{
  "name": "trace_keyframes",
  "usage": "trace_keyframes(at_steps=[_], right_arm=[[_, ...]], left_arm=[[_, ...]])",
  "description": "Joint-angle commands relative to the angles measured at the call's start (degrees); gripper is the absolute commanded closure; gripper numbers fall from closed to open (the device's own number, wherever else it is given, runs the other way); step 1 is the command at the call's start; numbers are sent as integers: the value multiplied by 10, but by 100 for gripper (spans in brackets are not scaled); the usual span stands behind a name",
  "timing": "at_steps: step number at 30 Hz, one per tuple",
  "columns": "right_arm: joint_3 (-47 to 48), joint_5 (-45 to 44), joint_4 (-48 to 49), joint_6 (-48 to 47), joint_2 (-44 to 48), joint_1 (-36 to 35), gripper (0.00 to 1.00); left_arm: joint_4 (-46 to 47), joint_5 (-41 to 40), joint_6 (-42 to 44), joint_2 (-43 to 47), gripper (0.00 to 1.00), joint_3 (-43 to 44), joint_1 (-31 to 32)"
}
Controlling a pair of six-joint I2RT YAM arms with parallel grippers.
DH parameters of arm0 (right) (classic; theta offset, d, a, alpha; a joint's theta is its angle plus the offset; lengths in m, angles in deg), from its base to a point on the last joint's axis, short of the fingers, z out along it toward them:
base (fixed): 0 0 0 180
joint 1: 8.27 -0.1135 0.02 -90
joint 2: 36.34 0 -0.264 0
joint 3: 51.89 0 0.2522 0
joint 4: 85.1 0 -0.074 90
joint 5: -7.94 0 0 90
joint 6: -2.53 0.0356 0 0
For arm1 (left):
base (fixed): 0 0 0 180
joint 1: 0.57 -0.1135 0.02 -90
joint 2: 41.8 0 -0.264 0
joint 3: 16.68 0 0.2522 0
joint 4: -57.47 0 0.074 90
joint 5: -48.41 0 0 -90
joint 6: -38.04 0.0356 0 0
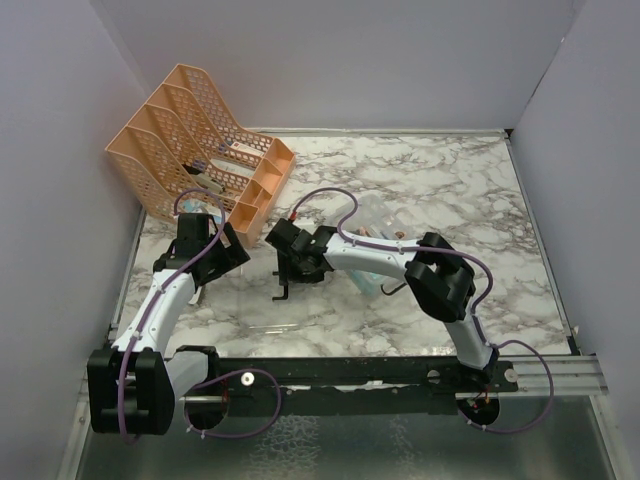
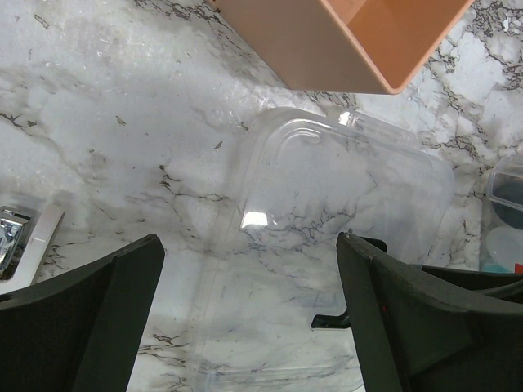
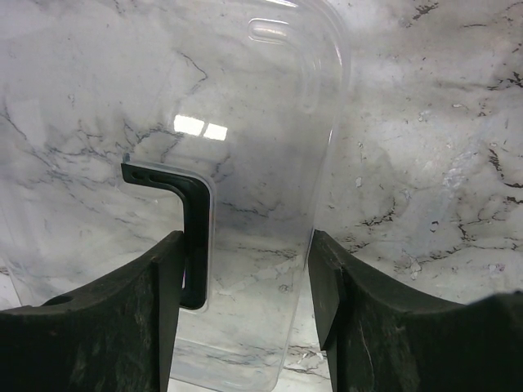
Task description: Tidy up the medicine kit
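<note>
One right claw (image 3: 245, 253) astride medicine kit (image 3: 122, 98) handle (image 3: 194, 237), left claw (image 2: 249, 245) gaping

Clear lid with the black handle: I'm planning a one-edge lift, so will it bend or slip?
The clear lid looks thin, marble showing through, so likely light and a bit bendy. Its glossy highlights hint it could slip; the black handle seems a firmer hold. Flat on the table, it shouldn't roll.

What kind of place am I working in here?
Likely a lab robot test cell: plain white walls box in a marble-patterned table, and the left arm and right arm mount on a metal rail at its near edge.
</note>
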Motion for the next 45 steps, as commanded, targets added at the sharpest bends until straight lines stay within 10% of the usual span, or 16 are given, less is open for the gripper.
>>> trace_keyframes(at_steps=[1,22,45], right_arm=[[-2,-25,0,-35,30,-5,52],[44,-55,-25,-180,145,-3,52],[5,-4,-95,-374,322,239,51]], left_arm=[[-2,-6,3,4,10,12,3],[-133,-78,46,81,12,189,8],[-105,181,81,91,12,223,29]])
